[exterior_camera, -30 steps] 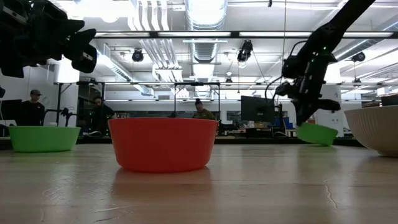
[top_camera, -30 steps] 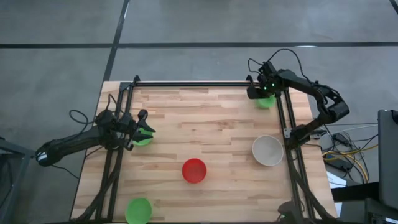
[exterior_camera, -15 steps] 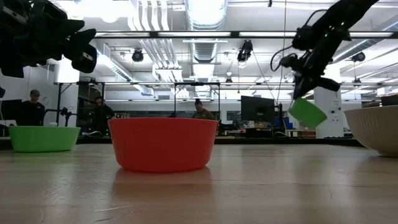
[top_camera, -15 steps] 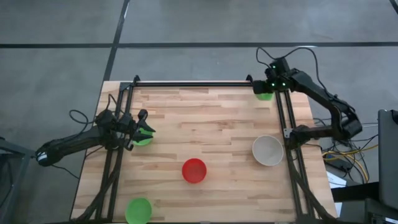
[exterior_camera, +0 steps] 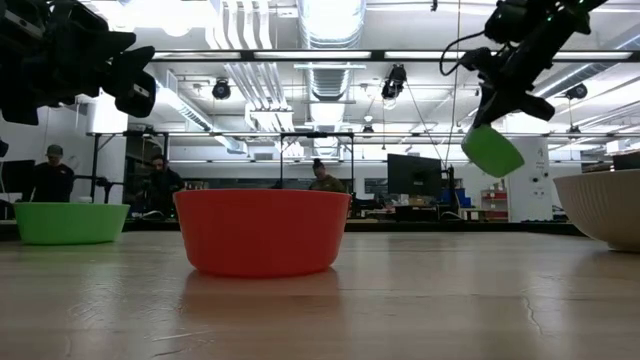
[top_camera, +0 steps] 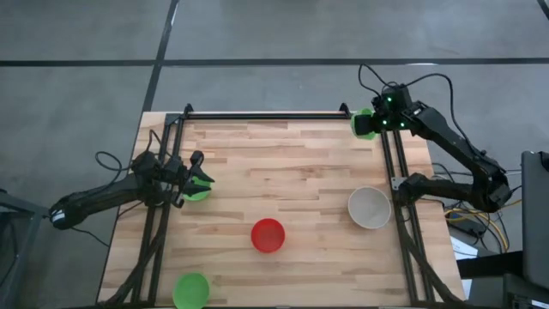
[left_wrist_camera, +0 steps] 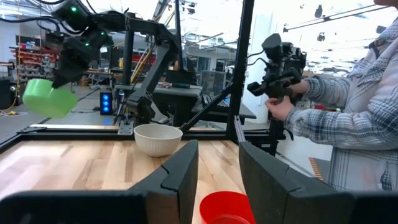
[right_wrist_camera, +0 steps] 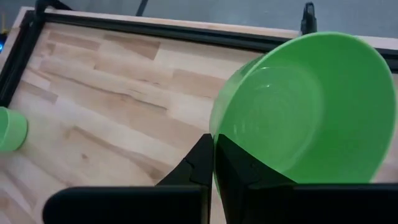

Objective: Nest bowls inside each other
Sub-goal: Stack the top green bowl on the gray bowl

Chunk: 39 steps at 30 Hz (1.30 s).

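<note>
Wooden butcher-block table (top_camera: 283, 172), framed by black rails, set on a grey floor; beyond it in the low view, a workshop with ceiling lights, ducts and seated people.

Right gripper (top_camera: 375, 123): raised above the far right corner of the table, fingers pinched tight on the rim of a green bowl (top_camera: 363, 124). Bowl lifted clear of the wood, tilted on its side in the low view (exterior_camera: 493, 150), open face toward the wrist camera (right_wrist_camera: 305, 112). Rim caught between the two dark fingers (right_wrist_camera: 200, 163).

Left gripper (top_camera: 196, 181): high over the left side of the table, well above a second green bowl (top_camera: 196, 191). Fingers (left_wrist_camera: 180, 175) parted, nothing between them in the left wrist view.

Remaining bowls, all upright on the wood and well apart:
- red bowl (top_camera: 268, 235), near the centre toward the front edge; nearest item in the low view (exterior_camera: 261, 231).
- pale grey-white bowl (top_camera: 370, 208), at the right side beside the right rail; partly cut by the frame edge in the low view (exterior_camera: 603, 205).
- third green bowl (top_camera: 190, 290), at the front left corner.

No bowl nested in another.

Beside the table in the left wrist view: a person in a plaid sleeve (left_wrist_camera: 348, 118), gripping a black handheld device (left_wrist_camera: 280, 62).
</note>
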Tool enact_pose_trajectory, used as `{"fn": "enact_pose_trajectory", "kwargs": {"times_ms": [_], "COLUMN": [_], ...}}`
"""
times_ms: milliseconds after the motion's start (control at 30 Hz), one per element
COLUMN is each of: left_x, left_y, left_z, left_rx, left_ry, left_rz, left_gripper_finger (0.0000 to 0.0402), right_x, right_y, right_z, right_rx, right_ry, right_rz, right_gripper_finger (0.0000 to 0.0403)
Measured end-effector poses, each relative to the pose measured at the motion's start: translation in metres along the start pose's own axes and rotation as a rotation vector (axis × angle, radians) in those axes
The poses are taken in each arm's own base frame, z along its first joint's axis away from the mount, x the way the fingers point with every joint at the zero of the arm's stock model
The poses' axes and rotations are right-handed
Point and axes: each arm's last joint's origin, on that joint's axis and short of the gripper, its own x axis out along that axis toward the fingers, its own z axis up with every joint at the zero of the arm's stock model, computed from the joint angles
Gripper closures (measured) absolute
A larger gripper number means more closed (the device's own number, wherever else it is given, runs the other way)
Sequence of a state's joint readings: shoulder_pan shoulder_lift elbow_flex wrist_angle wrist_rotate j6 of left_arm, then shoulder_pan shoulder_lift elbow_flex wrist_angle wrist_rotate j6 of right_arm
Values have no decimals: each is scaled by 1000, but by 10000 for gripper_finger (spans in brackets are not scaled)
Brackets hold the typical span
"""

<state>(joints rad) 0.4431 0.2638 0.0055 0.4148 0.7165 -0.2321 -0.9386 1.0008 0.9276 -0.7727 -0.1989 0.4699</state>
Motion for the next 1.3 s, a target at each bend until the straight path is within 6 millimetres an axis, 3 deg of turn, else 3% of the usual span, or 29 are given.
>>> {"fn": "enact_pose_trajectory", "kwargs": {"times_ms": [433,833,1300], "left_x": [0,0,0], "left_y": [0,0,0], "left_z": [0,0,0], "left_rx": [0,0,0], "left_ry": [0,0,0], "left_rz": [-1,-1,-1], "left_gripper_finger": [280,280,280], "right_x": [-31,-69,-87], "right_y": [15,9,17], "right_z": [-29,-65,-89], "right_rx": [-74,-68,-195], "right_ry": [21,71,151], "right_rz": [51,91,252], "right_gripper_finger": [395,394,394]}}
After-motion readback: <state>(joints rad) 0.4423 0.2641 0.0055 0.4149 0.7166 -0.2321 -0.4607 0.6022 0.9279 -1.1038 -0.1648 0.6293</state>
